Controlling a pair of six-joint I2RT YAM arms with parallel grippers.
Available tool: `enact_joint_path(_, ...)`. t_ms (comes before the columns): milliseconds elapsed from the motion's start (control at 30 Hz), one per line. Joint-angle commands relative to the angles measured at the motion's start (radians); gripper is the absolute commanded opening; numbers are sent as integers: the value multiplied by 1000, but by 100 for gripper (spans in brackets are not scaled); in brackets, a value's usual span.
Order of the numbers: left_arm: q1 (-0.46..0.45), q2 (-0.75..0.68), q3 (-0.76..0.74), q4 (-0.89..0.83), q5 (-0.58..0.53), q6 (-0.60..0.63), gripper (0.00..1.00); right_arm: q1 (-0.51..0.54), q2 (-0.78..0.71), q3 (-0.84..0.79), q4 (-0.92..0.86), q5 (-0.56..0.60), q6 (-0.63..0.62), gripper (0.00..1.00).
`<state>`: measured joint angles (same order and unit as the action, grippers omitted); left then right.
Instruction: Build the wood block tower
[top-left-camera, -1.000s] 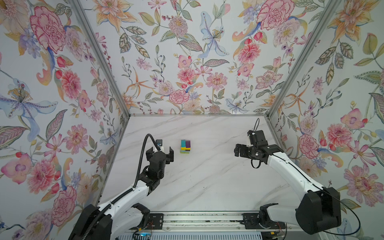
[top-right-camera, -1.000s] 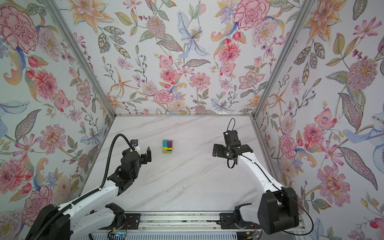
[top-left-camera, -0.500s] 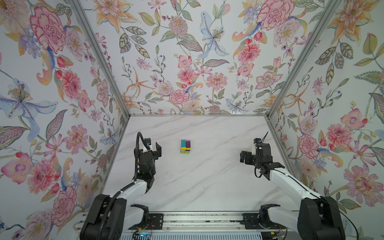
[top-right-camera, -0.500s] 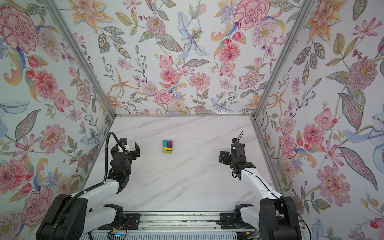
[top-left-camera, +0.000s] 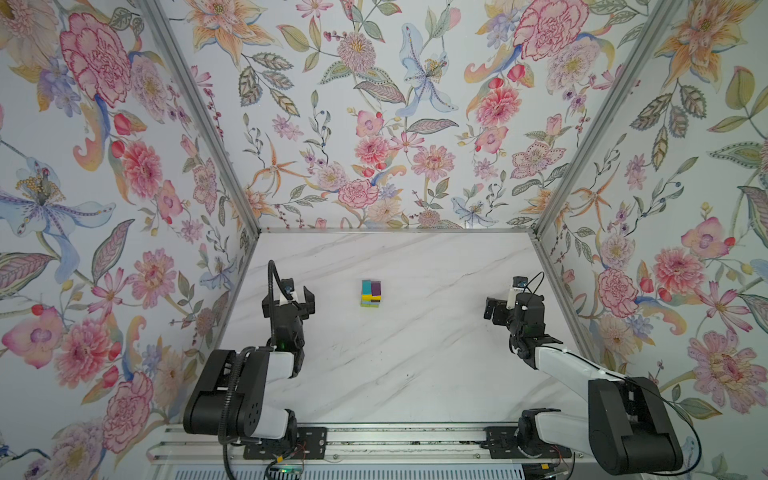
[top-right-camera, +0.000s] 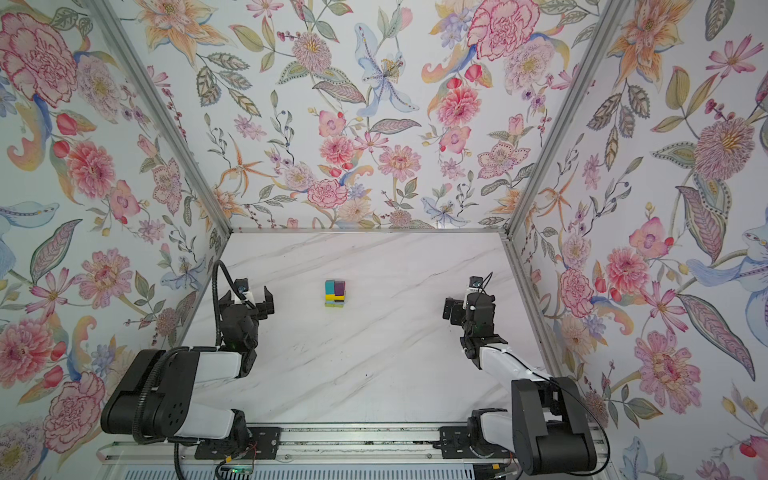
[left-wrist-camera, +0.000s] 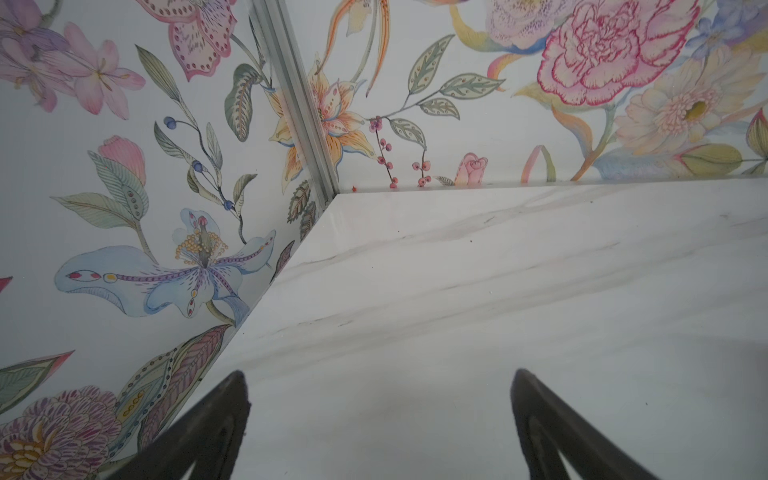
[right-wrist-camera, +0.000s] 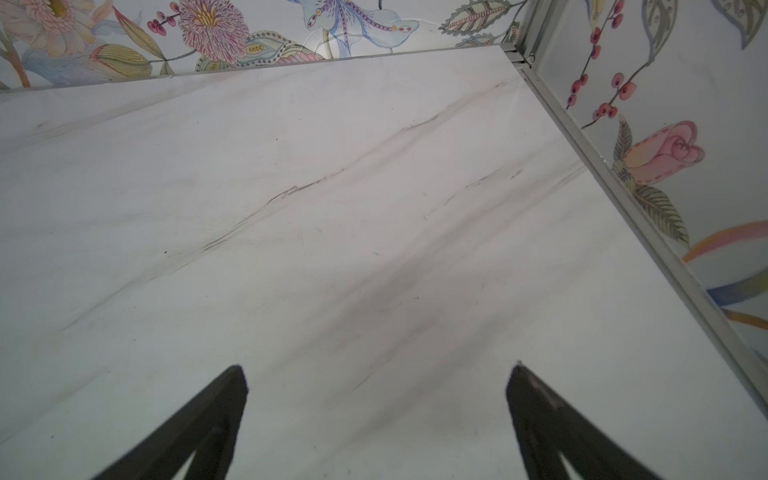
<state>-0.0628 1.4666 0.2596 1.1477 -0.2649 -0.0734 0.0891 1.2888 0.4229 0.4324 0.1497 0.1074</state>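
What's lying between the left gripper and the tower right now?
Nothing: only bare marble table separates the left gripper from the tower, as both top views show. The jaws are open and empty.

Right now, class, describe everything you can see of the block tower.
The tower is a small, upright square column of painted blocks. Its top layer sets a teal block beside a purple block; yellow, blue and lime green edges show beneath. It stands near the middle of the table, touched by nothing else.
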Motion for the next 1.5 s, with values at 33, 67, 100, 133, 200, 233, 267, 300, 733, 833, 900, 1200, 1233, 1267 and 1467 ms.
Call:
enact_joint_path(33, 12, 38, -29, 159, 16, 14, 99, -9, 60, -33, 192, 22, -16, 99)
enact_joint_path(67, 12, 54, -26, 170, 30, 18, 99, -11, 61, -40, 212, 21, -19, 99)
enact_joint_path(100, 12, 67, -31, 191, 49, 26, 99, -13, 63, -53, 259, 19, -21, 99)
enact_joint_path(133, 11, 72, -37, 205, 59, 30, 99, -17, 64, -62, 287, 14, -21, 99)
enact_joint_path(200, 12, 88, -49, 246, 74, 35, 99, -26, 81, -62, 326, -3, -26, 99)
enact_joint_path(233, 12, 88, -52, 254, 75, 37, 99, -30, 88, -47, 304, -9, -29, 99)
enact_joint_path(267, 12, 88, -51, 249, 76, 35, 99, -33, 99, -37, 302, -13, -40, 99)
enact_joint_path(300, 12, 87, -51, 251, 76, 35, 99, -34, 105, -33, 303, -12, -57, 99)
enact_joint_path(733, 3, 88, -50, 248, 59, 43, 99, -56, 250, -115, 639, -57, -134, 99)
enact_joint_path(833, -2, 88, -49, 249, 49, 47, 99, -63, 260, -123, 664, -93, -143, 99)
enact_joint_path(900, -2, 88, -49, 248, 46, 47, 99, -64, 261, -122, 659, -97, -141, 99)
enact_joint_path(1200, -7, 88, -52, 254, 43, 51, 99, -65, 258, -127, 664, -102, -141, 99)
enact_joint_path(1233, -6, 87, -50, 253, 48, 53, 99, -65, 257, -126, 663, -99, -142, 99)
enact_joint_path(1267, -6, 87, -48, 250, 48, 53, 99, -64, 259, -125, 665, -98, -141, 99)
enact_joint_path(1467, -5, 87, -50, 250, 48, 53, 99, -64, 258, -126, 664, -98, -141, 99)
